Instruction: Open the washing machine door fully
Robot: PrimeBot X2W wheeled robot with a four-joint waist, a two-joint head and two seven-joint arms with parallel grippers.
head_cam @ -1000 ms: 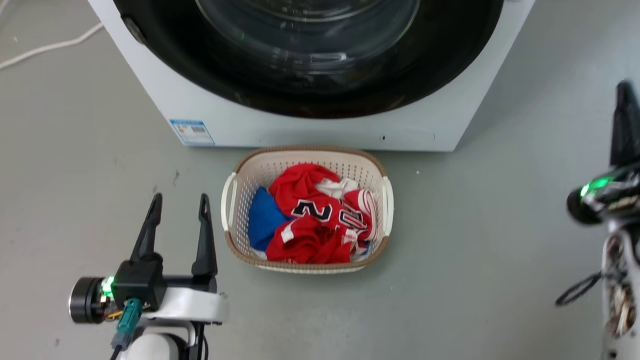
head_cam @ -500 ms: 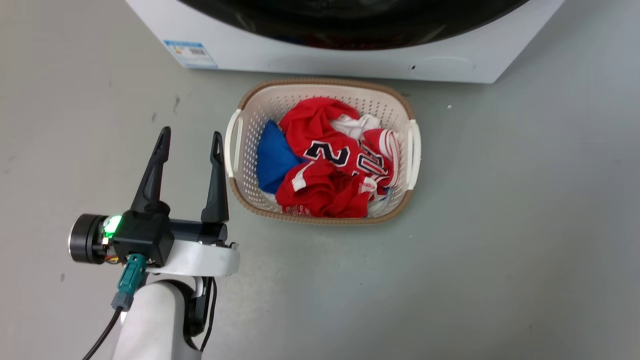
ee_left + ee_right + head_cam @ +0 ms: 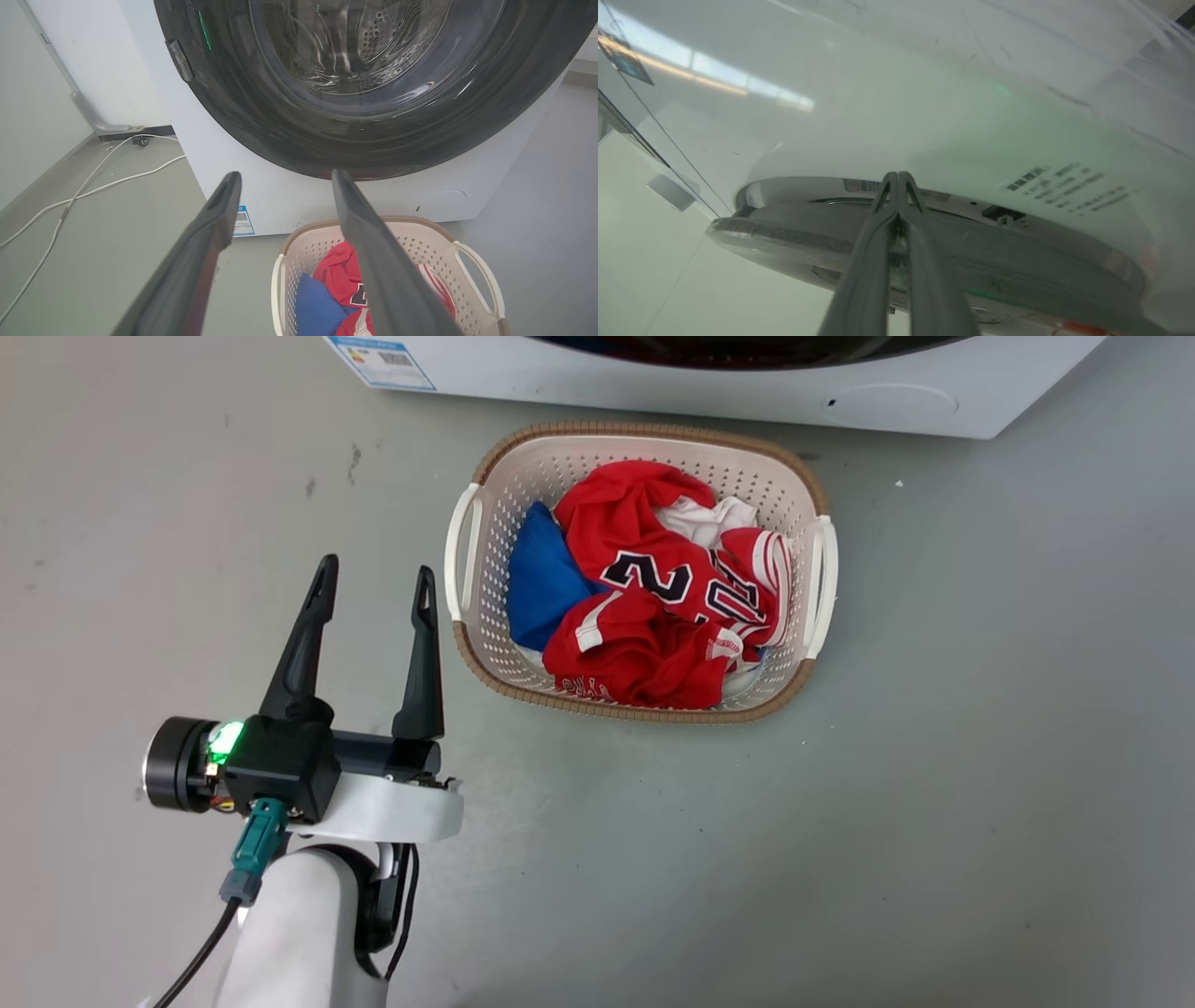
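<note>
Up top in the left wrist view, the washing machine door [image 3: 280, 140] covers most of the white machine [image 3: 448, 191] front, glossy black rim around the clear glass bowl, and from this angle it looks flush against the front. The left gripper [image 3: 285, 176] hangs low in front of it with its fingers [image 3: 373, 261] spread wide and nothing between them. The tips line up with the bottom arc of the rim but sit well short of it (no contact at all). Below them on the floor [image 3: 93, 261] is a cream laundry basket [image 3: 434, 252] with a red jersey [image 3: 341, 266] and something blue [image 3: 317, 308] inside, and a white cable [image 3: 93, 189] trails off to that view's left.

The right gripper [image 3: 896, 176] is a different story. In the right wrist view its fingers [image 3: 864, 280] are pressed tight together, empty as far as I can see, facing the door edge-on. The tips land right at the seam between the dark rim and the white body; whether they actually touch it, can't tell. In the head view a sliver of black rim sits at the top edge, with the basket just in front of the machine.
</note>
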